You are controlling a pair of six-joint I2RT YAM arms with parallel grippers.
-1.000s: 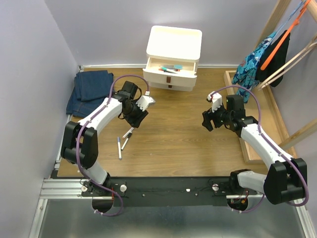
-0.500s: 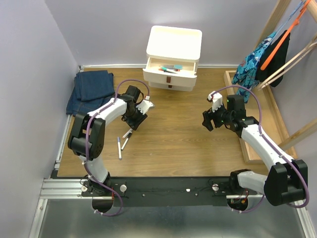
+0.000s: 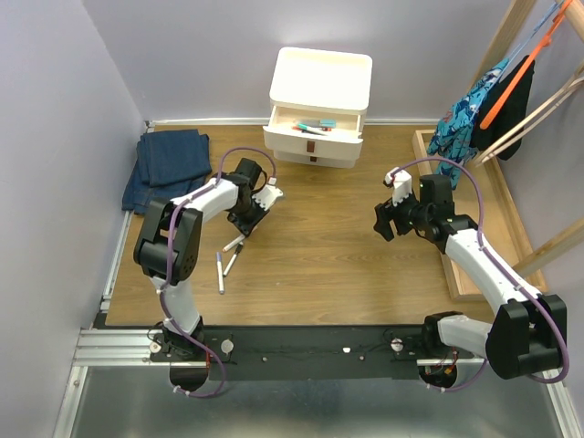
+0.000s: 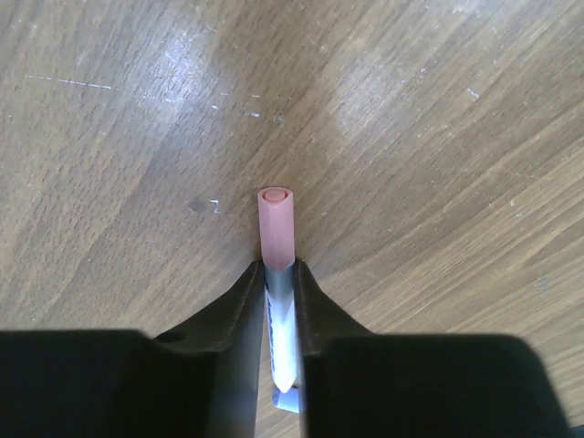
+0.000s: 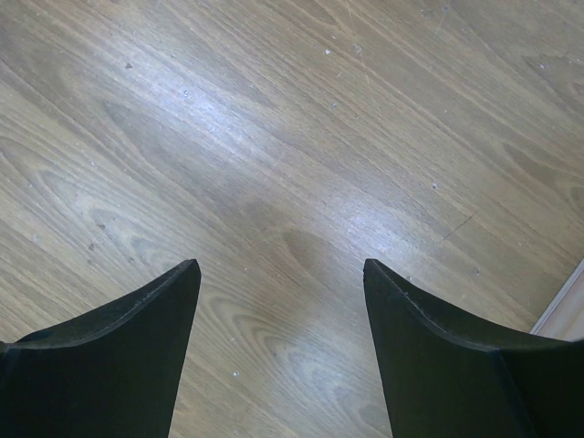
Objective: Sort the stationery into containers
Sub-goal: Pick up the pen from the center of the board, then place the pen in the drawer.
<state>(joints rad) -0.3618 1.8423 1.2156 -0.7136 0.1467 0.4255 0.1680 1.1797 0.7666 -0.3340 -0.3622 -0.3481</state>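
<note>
My left gripper (image 3: 245, 217) is shut on a white pen with a pink-red cap (image 4: 276, 226). The cap sticks out past the fingertips toward the wooden table, and the jaws stand close together on the white barrel. Two more slim pens (image 3: 234, 248) (image 3: 220, 272) lie on the table just in front of that gripper. The cream-white three-drawer cabinet (image 3: 319, 73) stands at the back. Its top drawer (image 3: 310, 137) is pulled open with a few pens inside (image 3: 315, 126). My right gripper (image 3: 383, 222) is open and empty over bare wood (image 5: 278, 274).
Folded blue jeans (image 3: 169, 166) lie at the back left. A shallow wooden tray (image 3: 453, 219) runs along the right side. A wooden rack with hanging clothes (image 3: 493, 100) stands at the back right. A purple wall closes the left side.
My left arm has folded in, and its gripper has moved down and closed on the pen, closer to the two pens on the table. The right arm has not moved.
</note>
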